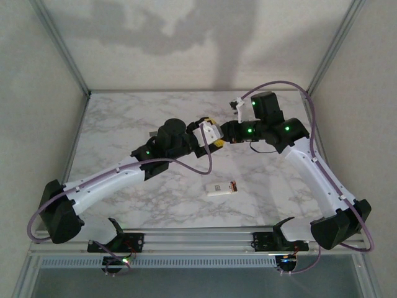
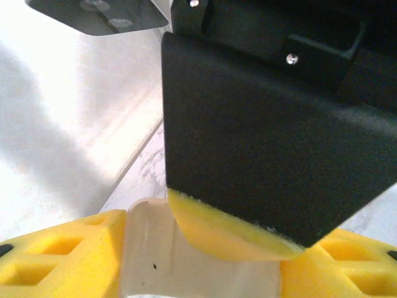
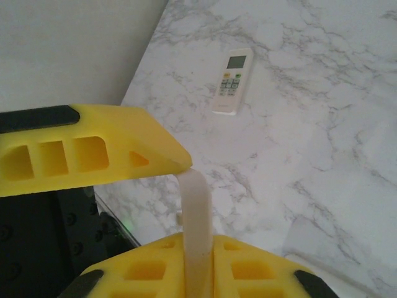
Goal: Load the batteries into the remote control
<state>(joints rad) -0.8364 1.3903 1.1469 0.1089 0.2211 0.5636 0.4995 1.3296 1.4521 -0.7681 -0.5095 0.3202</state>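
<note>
Top external view: both arms reach to the middle of the grey-veined white marble tabletop (image 1: 124, 124), and their tools meet above it. The left gripper (image 1: 212, 132), with yellow foam-like fingers, faces right. The right gripper (image 1: 223, 135), on a black wrist with green lamps, faces left. Between them sits a thin whitish translucent plate (image 1: 209, 131).

A small white rectangular item lies flat on the marble nearer the arm bases, between the two arms and well apart from both grippers. A dark patch marks its right end (too small here to tell what it is).

Left wrist view: the left gripper (image 2: 201, 264) has its yellow fingers (image 2: 62, 257) set apart, on either side of the whitish translucent plate (image 2: 155, 254). One black finger of the right gripper (image 2: 273, 143) comes down from above, and its yellow pad touches the plate's upper edge.

Right wrist view: the right gripper (image 3: 198, 257) has its jaws almost together, pinching the plate (image 3: 197, 205) edge-on through its thin dimension. A yellow finger of the left gripper (image 3: 93, 149) touches the plate's top from the left. Beyond lies the remote control (image 3: 231, 82), face up on the tabletop (image 3: 322, 124), with its grey display window and small buttons showing.
</note>
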